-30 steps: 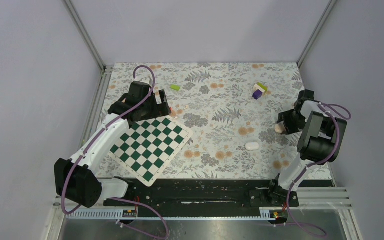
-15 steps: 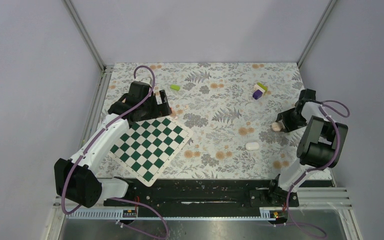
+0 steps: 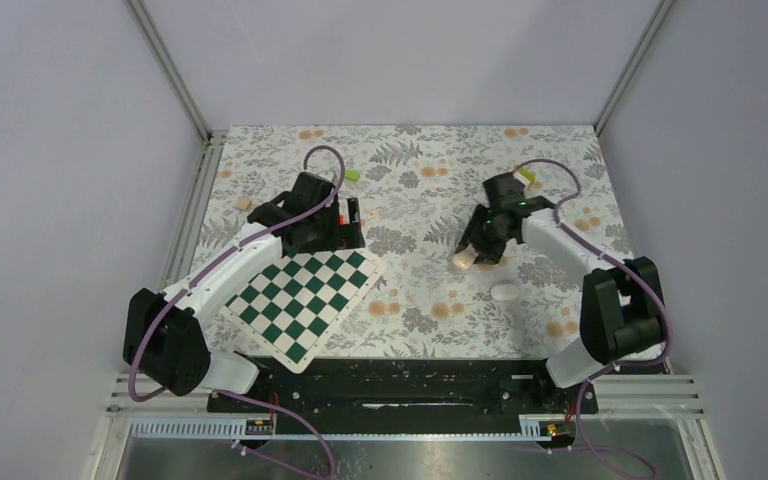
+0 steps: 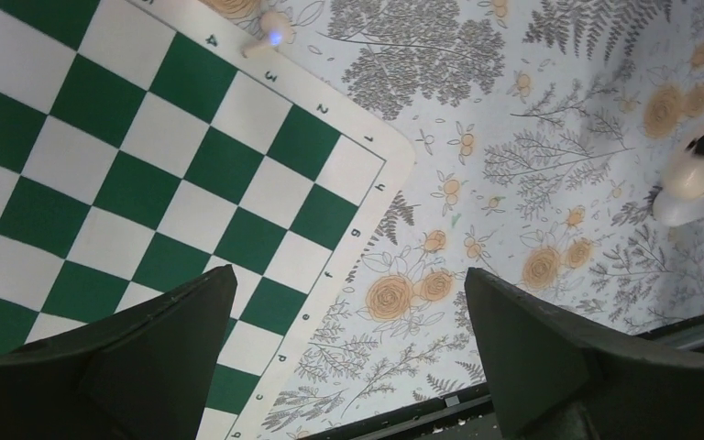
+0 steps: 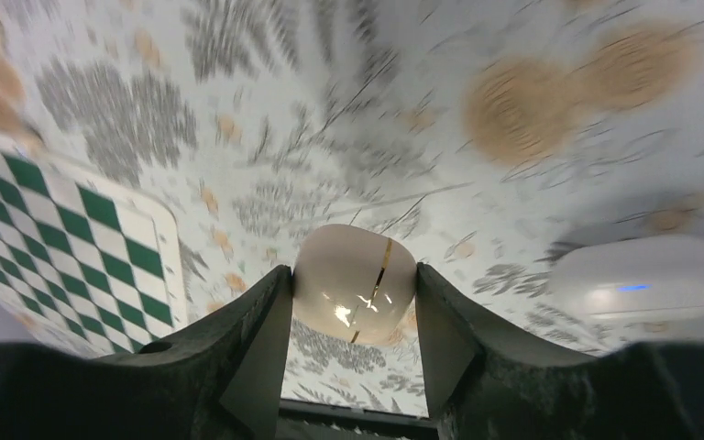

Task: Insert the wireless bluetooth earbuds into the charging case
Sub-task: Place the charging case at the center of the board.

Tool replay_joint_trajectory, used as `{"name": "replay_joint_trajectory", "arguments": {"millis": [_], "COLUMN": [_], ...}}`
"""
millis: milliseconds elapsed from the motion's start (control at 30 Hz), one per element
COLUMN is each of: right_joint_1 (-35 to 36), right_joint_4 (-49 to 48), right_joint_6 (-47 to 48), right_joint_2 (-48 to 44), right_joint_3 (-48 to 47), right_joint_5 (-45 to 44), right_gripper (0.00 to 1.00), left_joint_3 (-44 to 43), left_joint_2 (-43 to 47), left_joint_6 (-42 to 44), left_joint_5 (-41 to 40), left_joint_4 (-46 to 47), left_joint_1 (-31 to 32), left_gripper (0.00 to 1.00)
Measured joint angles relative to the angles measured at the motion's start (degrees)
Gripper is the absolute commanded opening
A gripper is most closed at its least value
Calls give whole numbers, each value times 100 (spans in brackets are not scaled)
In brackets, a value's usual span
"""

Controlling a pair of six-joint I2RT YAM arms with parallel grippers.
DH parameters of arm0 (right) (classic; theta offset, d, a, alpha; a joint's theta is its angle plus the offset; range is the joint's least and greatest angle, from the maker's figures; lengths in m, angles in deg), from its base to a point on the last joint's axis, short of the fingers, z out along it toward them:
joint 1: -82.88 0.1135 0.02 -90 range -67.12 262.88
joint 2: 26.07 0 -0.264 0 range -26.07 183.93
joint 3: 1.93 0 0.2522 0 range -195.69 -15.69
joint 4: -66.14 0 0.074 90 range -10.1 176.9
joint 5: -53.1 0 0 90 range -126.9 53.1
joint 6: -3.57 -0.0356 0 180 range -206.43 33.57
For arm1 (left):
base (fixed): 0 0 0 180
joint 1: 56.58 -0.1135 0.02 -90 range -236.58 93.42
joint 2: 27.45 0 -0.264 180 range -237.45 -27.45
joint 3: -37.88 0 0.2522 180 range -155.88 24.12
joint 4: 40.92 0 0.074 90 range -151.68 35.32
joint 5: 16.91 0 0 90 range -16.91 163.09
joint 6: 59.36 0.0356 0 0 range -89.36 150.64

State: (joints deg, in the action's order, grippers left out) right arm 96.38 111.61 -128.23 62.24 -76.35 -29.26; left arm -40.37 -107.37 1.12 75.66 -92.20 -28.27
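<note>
- The small white rounded plastic charging case [image 3: 462, 260] is closed. It has a thin gold line down its side.
- It is near the middle of the bench [image 3: 420, 160], a bit to the right. It does not touch the bench.
- The right pincer [image 5: 353, 271] is partly closed and squeezes the case from both sides.
- A white oval thing with a tiny blue light [image 3: 505, 292] lies just beside the case, nearer and to the right.
- The bench has a flower and leaf cover.
- A green and white checked chessboard [image 3: 300, 290] lies flat to the left of the case.
- A small pale earbud with a blue light [image 4: 270, 32] lies right at the far edge of the chessboard.
- The left pincer [image 4: 348, 275] is wide open and holds nothing. It hangs over the right corner of the chessboard.
</note>
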Motion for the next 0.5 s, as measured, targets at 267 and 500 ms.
{"name": "replay_joint_trajectory", "arguments": {"millis": [267, 500], "right_joint_1": [1281, 1388], "right_joint_4": [-179, -363], "right_joint_6": [-101, -55], "right_joint_2": [557, 964], "right_joint_3": [149, 195], "right_joint_5": [-111, -216], "right_gripper": [51, 71], "left_joint_3": [422, 511], "left_joint_2": [57, -149], "left_joint_6": [-247, -376], "left_joint_5": [-125, 142], "left_joint_4": [125, 398], "left_joint_1": [-39, -35], "left_gripper": [99, 99]}}
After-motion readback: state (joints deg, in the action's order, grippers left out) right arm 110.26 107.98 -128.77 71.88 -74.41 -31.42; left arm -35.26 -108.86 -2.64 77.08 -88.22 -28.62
